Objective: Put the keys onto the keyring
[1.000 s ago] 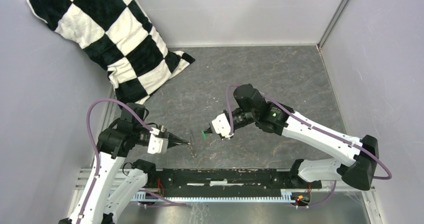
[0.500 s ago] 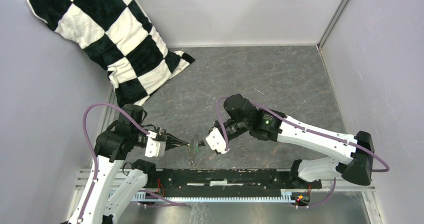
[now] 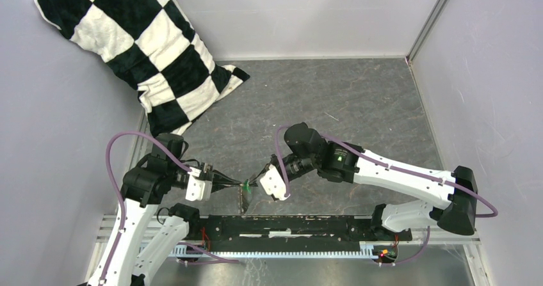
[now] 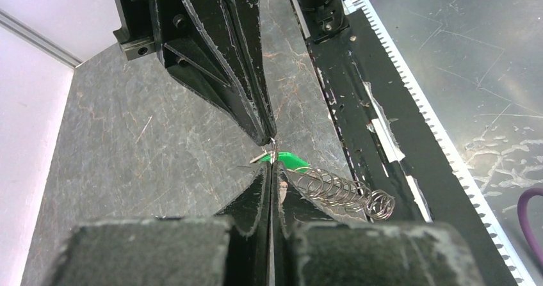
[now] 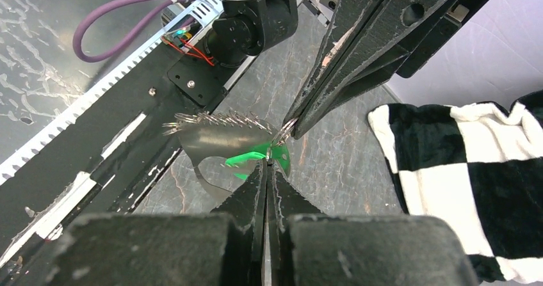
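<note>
My left gripper [image 3: 240, 185] and right gripper [image 3: 253, 182] meet tip to tip above the table's near edge. The left gripper [image 4: 271, 166] is shut on the rim of the keyring [image 4: 346, 193], a thin silvery loop with wire coils strung along one edge. It hangs below the tips in the top view, keyring [image 3: 244, 199]. The right gripper [image 5: 265, 166] is shut on the key [image 5: 246, 158], whose green tag lies against the keyring [image 5: 214, 139]. The green key [image 4: 294, 160] shows just past the left fingertips. Whether the key is threaded on cannot be made out.
A black-and-white checked pillow [image 3: 147, 49] leans in the back left corner, also seen in the right wrist view, pillow [image 5: 461, 171]. A black mounting rail [image 3: 294, 225] runs along the near edge under the grippers. Grey walls close in the sides and back.
The right arm has swung left and nearer, carrying the green key to the keyring. The left gripper has held the keyring nearly still, and the two tips now touch.
</note>
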Action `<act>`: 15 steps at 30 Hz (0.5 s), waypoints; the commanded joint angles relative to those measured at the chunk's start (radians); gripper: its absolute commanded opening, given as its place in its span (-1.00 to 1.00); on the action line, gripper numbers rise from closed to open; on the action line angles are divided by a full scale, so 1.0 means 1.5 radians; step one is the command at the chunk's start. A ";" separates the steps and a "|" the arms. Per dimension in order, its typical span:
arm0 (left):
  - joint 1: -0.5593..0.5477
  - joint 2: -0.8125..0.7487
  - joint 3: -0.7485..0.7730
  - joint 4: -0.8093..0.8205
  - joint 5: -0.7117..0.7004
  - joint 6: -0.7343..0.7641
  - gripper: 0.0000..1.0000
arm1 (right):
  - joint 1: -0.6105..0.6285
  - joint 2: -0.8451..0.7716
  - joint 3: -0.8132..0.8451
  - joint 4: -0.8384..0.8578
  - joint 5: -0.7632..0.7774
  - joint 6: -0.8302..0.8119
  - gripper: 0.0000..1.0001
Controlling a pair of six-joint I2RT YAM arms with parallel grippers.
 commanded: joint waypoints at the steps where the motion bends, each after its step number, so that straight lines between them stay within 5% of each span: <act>1: -0.002 -0.007 0.017 0.001 0.031 0.021 -0.95 | 0.009 -0.001 0.025 0.028 0.023 -0.019 -0.99; 15: -0.002 -0.006 0.021 0.000 0.033 0.007 -0.95 | 0.051 -0.034 0.005 0.050 0.122 -0.045 -0.99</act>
